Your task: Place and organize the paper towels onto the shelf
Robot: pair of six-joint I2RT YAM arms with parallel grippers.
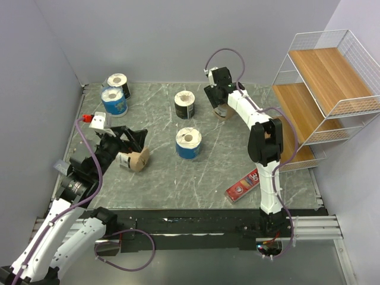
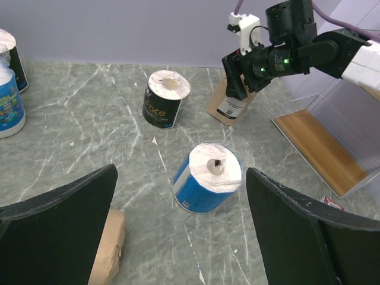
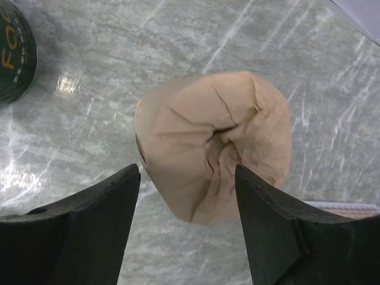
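Note:
A brown kraft roll (image 1: 225,112) stands at the back of the table, and my right gripper (image 1: 218,98) hovers over it, open. In the right wrist view the gripper (image 3: 187,178) has its jaws apart on either side of the roll's crumpled top (image 3: 214,136), not closed on it. My left gripper (image 1: 138,142) is open and empty beside a second brown roll (image 1: 135,160) lying on its side. In the left wrist view the gripper (image 2: 181,199) faces an upright blue roll (image 2: 208,178). The shelf (image 1: 323,89) stands at the right.
A black roll (image 1: 184,104) stands mid-table, with the blue roll (image 1: 189,143) in front of it. Another black roll (image 1: 117,82) and blue roll (image 1: 114,101) stand at the back left. A flat red box (image 1: 242,187) lies near the right arm. Grey walls enclose the table.

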